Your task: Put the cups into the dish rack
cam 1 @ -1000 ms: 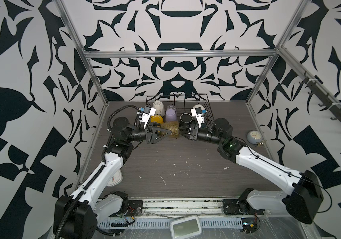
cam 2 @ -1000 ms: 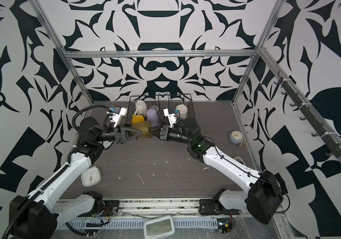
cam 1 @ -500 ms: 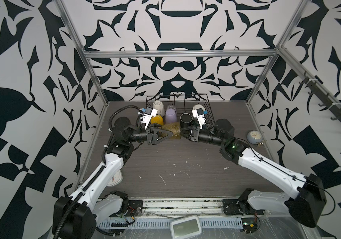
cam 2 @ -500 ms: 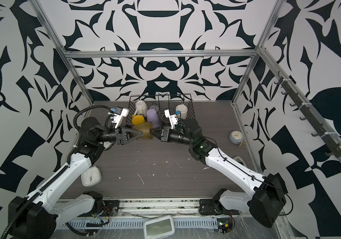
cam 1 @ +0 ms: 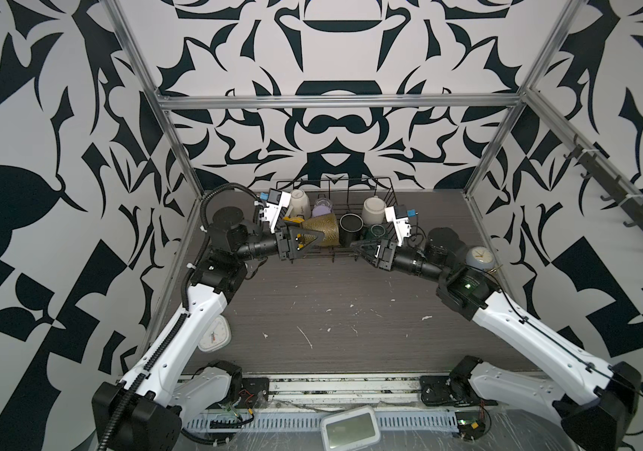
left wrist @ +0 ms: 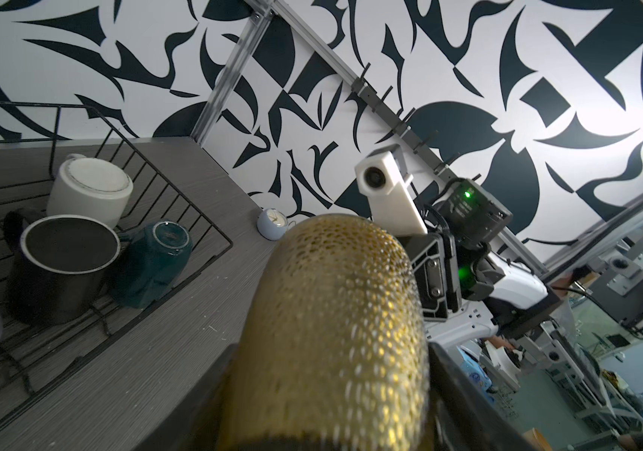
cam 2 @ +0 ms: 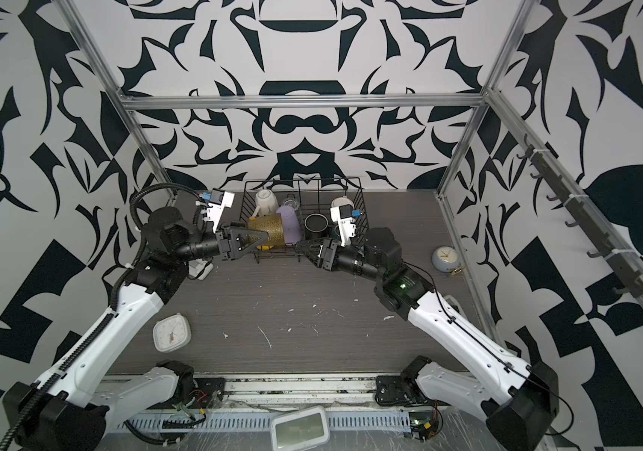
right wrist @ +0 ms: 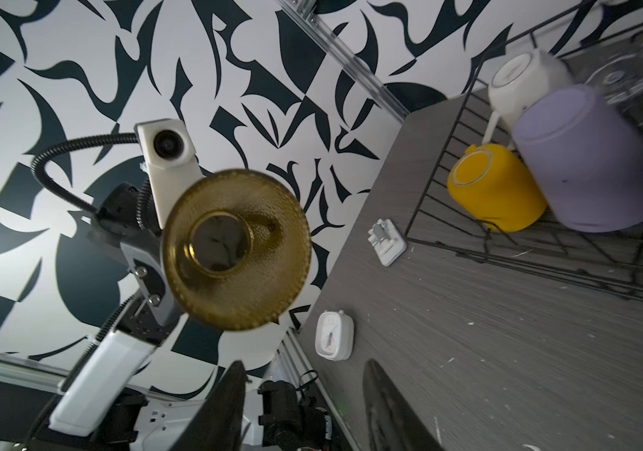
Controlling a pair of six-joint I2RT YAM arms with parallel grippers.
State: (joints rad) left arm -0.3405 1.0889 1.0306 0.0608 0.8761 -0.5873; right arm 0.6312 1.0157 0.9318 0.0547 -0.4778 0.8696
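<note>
Left wrist view: the amber glass (left wrist: 331, 332) sits base-first in the left gripper (cam 1: 312, 237), whose jaws are clamped on its lower body. The right gripper (cam 1: 356, 245) stands apart from it to the right, jaws spread and empty.

Progress: seven cups lie inside the dish rack (left wrist: 179, 194). The faceted white mug (cam 1: 299, 201), clear glass (cam 1: 325, 202), lilac tumbler (right wrist: 593, 164) and yellow mug (right wrist: 495, 187) are on the left side. The black mug (cam 1: 350, 225), teal mug (cam 1: 375, 232) and a plain white mug (cam 1: 371, 209) are on the right. Most are tipped or inverted. No cup stands on the table (cam 1: 312, 304). Judged outstanding: the amber glass only, so the load is nearly complete.

Position: in both top views the glass hangs clear of the wires at the rack's near left edge, just in front of the lilac tumbler. Whether it is over the basket or just short of the rim cannot be told.

Orientation: the long axis is roughly level and runs left to right. The mouth faces right, toward the right gripper, and the base faces left.
</note>
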